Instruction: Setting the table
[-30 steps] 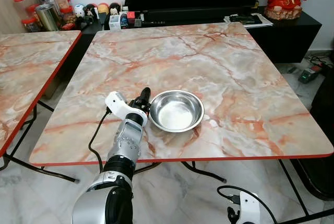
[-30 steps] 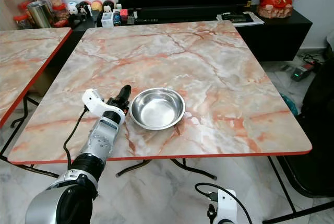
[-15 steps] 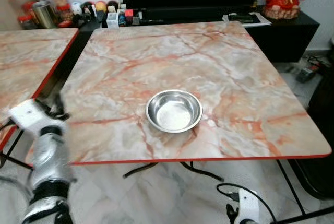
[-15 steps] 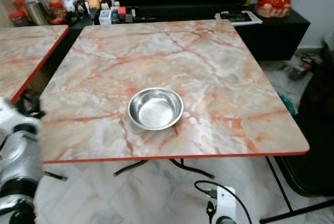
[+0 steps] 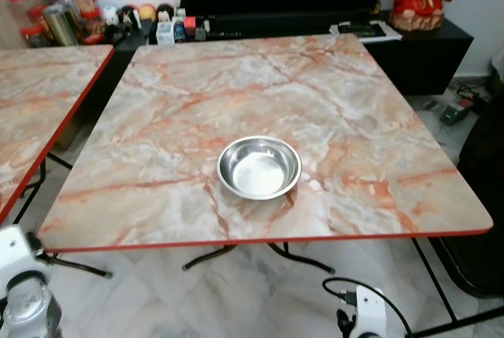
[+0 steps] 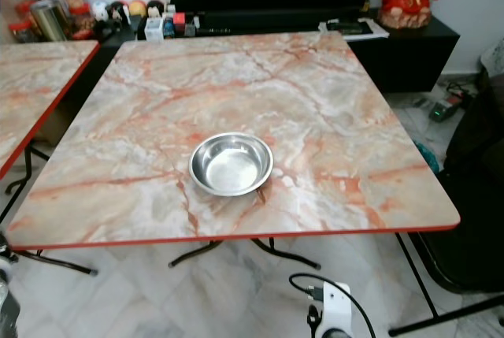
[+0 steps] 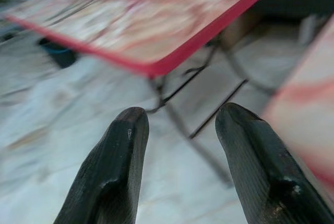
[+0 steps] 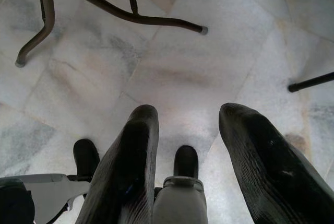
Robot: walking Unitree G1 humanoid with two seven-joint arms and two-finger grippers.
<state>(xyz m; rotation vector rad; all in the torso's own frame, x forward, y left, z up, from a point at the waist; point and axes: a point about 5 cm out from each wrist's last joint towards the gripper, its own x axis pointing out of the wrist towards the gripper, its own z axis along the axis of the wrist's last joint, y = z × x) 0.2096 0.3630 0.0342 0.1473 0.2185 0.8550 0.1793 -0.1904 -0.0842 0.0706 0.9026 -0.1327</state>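
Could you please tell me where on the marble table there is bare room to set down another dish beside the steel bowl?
The marble table is bare all around the steel bowl: the far half toward the black TV console, both side strips, and the near corners along the red edge. Only the console's left end is crowded, with jars and figurines.

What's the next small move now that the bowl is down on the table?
Probably step back and go fetch the next piece. The steel bowl sits upright on the marble table, with nothing else laid. The left gripper is open, holds nothing and hangs low beside the table edge; the right gripper is open over the floor.
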